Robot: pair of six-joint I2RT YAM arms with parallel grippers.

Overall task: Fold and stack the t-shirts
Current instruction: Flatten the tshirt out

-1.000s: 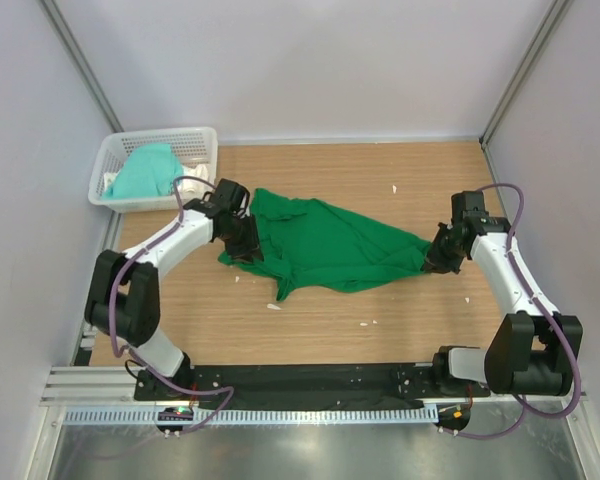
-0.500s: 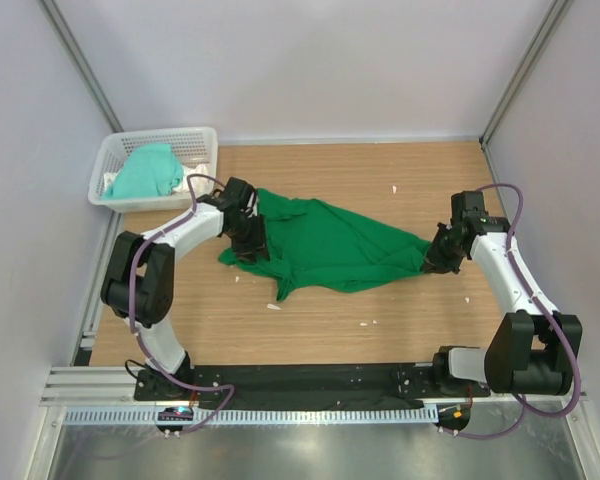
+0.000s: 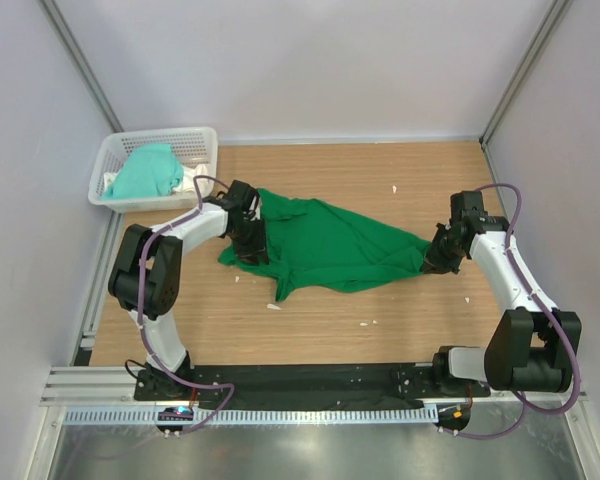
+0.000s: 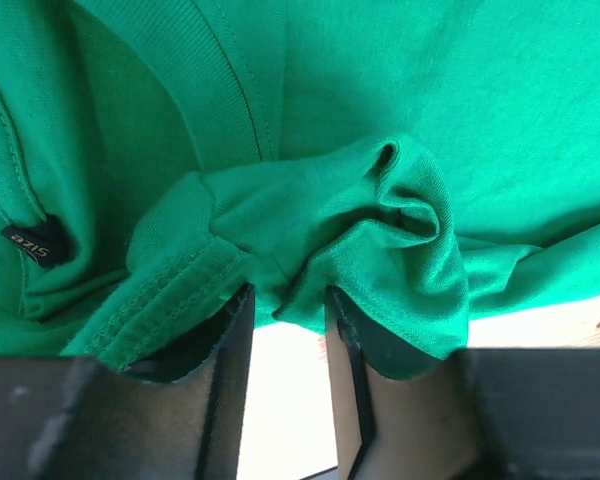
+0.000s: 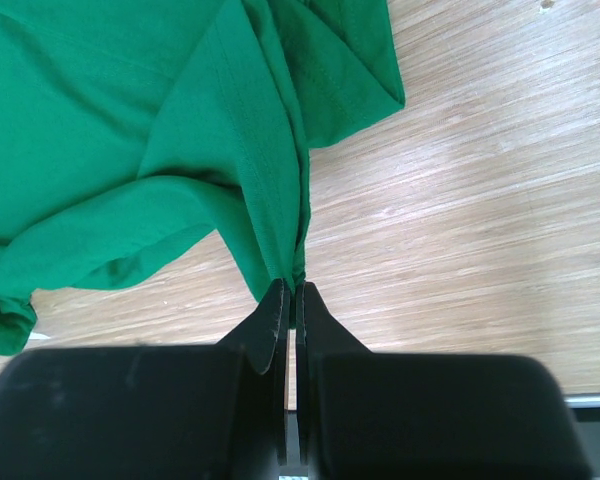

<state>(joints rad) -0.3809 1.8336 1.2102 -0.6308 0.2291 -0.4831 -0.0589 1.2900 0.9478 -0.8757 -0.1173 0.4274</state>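
Swung inward since the earlier frame, my left arm (image 3: 150, 270) folds closer to the green t-shirt (image 3: 330, 245), which lies rumpled on the table (image 3: 380, 320). The left gripper (image 4: 285, 300) stands half-parted at a bunched hem, and the right gripper (image 5: 292, 290) is clenched on the opposite corner. Limp, light cloth: I judge stitched hems the surest holds.

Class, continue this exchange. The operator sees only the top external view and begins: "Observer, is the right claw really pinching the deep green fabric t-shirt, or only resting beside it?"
Observer: It is pinching it. The right wrist view shows the right claw shut on a thin edge of the deep green fabric t-shirt.
Operator: And the left claw?
Observer: The left claw is open. Its jaws stand apart, the wooden table shows between them, and a bunched fold of cloth lies at their tips.
Operator: Which part of the shirt is that?
Observer: Probably near the neck. A small black size label sits in the cloth beside that fold.
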